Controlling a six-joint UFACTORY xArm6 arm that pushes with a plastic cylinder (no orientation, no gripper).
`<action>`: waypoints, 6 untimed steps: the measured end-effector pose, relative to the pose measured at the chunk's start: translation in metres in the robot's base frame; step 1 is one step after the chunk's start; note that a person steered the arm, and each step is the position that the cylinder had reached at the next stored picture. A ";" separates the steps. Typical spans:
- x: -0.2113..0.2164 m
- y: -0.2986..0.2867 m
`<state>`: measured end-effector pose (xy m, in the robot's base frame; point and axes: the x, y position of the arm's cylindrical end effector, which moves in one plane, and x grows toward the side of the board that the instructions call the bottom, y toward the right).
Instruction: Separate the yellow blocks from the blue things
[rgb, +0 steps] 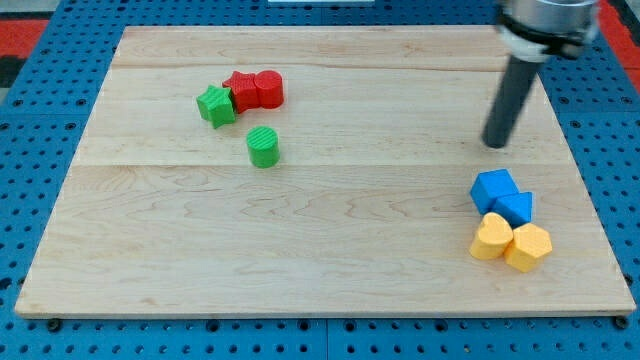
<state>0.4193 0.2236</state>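
My tip (495, 144): bare rod, no jaws, holding nothing, above and apart from the cluster at the view's lower right. Two blue blocks (502, 195) touching two yellow blocks (511, 242) beneath them.

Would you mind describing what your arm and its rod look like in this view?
Only the arm's end shows, at the view's top right: a silver-grey metal collar with a dark band, blurred. From it runs a straight, dark grey, matte cylindrical rod down to my tip. No cables, markings or labels are visible.
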 end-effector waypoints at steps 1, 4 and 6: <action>0.007 0.011; 0.026 0.050; 0.085 0.104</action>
<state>0.5048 0.3273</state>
